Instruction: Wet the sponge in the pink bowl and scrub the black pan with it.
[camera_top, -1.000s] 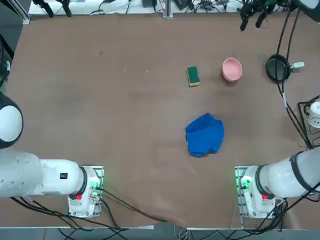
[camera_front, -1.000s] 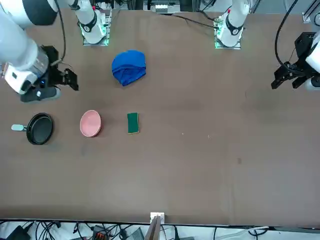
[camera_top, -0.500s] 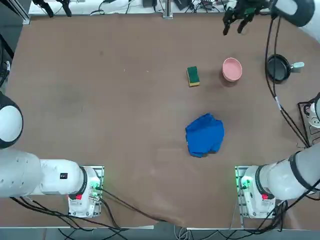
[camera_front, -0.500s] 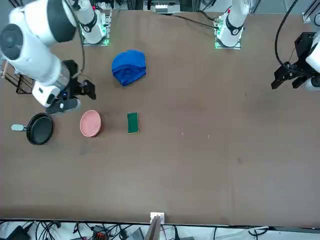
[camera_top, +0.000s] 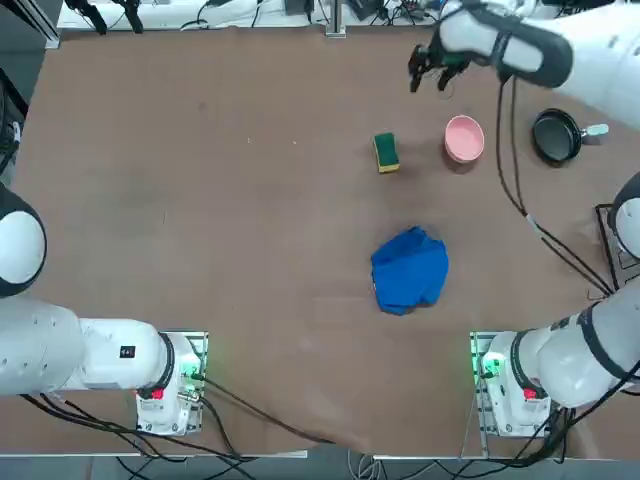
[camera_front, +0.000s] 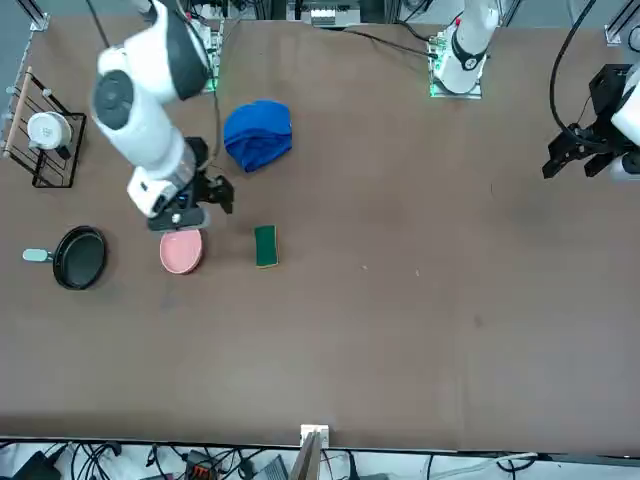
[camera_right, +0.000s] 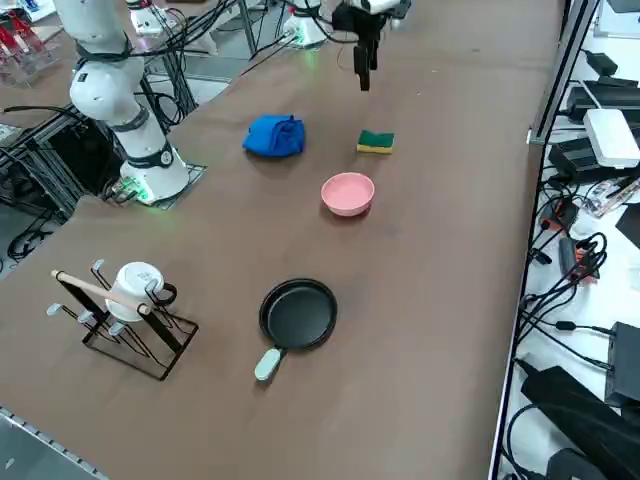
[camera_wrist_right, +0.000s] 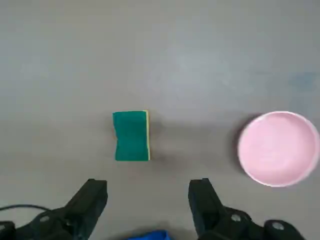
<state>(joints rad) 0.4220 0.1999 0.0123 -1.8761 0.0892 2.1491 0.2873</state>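
Since the brown table (camera_top: 200, 200) is bare around the task's things, the right arm (camera_front: 150, 110) has free room to come down on the sponge, and the step in hand is best judged as that approach: nothing is held yet. Among the loose things is the crumpled blue cloth (camera_top: 409, 270), lying nearer the arm bases and well apart from the rest; it is no part of the job and the descent should keep off it. The pink bowl (camera_top: 464, 138) stands just beside the sponge on the working arm's side, and the black pan (camera_top: 556, 136) sits beyond the bowl with its pale handle pointing at the table edge, so the three lie roughly in a row. A wire rack with a white mug (camera_right: 135, 290) stands off near the pan and is out of the way. The right gripper (camera_wrist_right: 147, 200) hangs high above the table, pointing down, its jaws spread wide and empty. The sponge (camera_wrist_right: 131, 135), green face up with a yellow strip showing along one side, lies flat and is not yet between the fingers, but ahead of them in the wrist view. A good grasp, I judge, means centring over it, then closing across the narrower width and low enough to catch the soft body without pressing into the table, clear of the bowl's rim.
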